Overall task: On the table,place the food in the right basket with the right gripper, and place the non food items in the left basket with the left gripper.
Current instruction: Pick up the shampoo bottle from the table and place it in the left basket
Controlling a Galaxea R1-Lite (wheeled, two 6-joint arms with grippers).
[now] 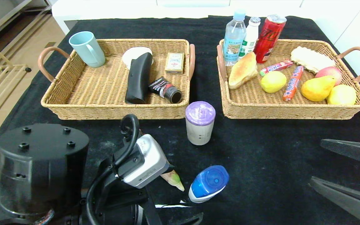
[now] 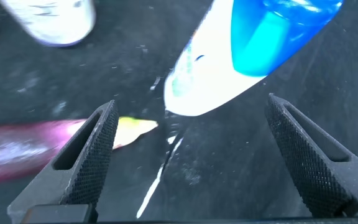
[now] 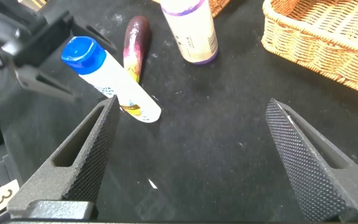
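A white bottle with a blue cap (image 1: 208,183) (image 2: 241,56) stands on the black table (image 1: 261,150), just ahead of my open left gripper (image 2: 191,106), not between the fingers. The purple eggplant (image 2: 23,146) (image 3: 135,43) lies beside it, mostly hidden under my left wrist in the head view, where only its pale tip (image 1: 173,180) shows. The beige cup with a purple lid (image 1: 200,123) (image 3: 191,28) stands upright between the baskets. My right gripper (image 1: 317,162) (image 3: 192,107) hovers open and empty at the near right. The black case (image 1: 139,78) lies in the left basket (image 1: 58,103). The croissant (image 1: 242,70) and lemon (image 1: 273,82) lie in the right basket (image 1: 292,111).
The left basket also holds a blue mug (image 1: 87,48), a card box (image 1: 174,62) and a small dark bottle (image 1: 166,89). The right basket also holds bottles (image 1: 234,37), a red can (image 1: 269,37), candy sticks, a pear (image 1: 317,88) and other fruit. Bare cloth lies between the grippers.
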